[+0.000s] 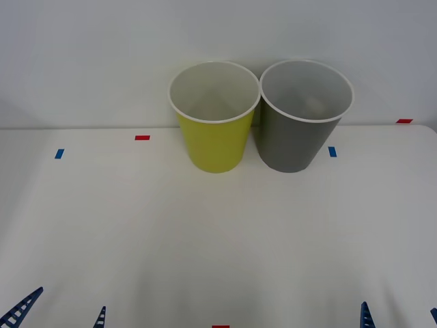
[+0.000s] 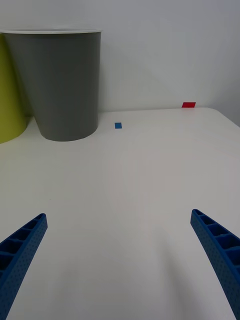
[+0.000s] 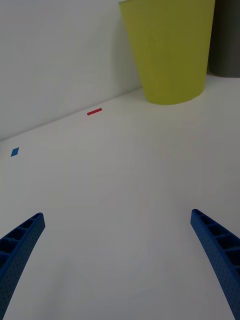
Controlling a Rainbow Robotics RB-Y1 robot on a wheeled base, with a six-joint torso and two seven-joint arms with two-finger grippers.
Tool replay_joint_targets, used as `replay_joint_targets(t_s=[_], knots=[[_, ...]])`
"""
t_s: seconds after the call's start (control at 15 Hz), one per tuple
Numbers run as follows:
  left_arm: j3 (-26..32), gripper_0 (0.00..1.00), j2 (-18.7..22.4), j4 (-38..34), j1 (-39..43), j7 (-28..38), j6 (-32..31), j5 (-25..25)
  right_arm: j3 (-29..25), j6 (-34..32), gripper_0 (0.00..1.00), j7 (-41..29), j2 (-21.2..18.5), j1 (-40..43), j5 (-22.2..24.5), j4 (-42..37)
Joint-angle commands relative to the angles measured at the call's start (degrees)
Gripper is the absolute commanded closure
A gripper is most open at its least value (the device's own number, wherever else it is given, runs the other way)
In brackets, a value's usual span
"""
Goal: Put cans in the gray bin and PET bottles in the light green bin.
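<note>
Green bin [image 1: 215, 140] and gray bin [image 1: 300, 137] upright, touching, at far middle of bench [image 1: 205, 239]; green toward robot's left, gray toward right. Left hand [image 1: 58, 311] and right hand [image 1: 399, 318] raised at near edge, fingers apart, holding nothing. No can or bottle on bench, so nothing to judge nearer arm by.

A yellow-green tapered round plastic bin [image 1: 214, 140] and a gray tapered round plastic bin [image 1: 299, 140] stand upright, touching, at the white table's [image 1: 218, 239] far edge. Blue ribbed fingertips of the left gripper [image 1: 61, 309] and the right gripper [image 1: 399, 316] sit spread apart at the near corners.
</note>
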Motion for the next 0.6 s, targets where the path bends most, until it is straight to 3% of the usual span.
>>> replay_joint_targets(t_s=[0.07, 0.6], knots=[[-0.03, 0.0, 0.0, 0.09, 0.0, -0.03, 0.03, -0.05, 0.0, 0.0, 0.0, 0.0, 0.0, 0.0, 0.0, 0.0], [-0.03, 0.0, 0.0, 0.09, 0.0, -0.03, 0.03, -0.05, 0.0, 0.0, 0.0, 0.0, 0.0, 0.0, 0.0, 0.0]])
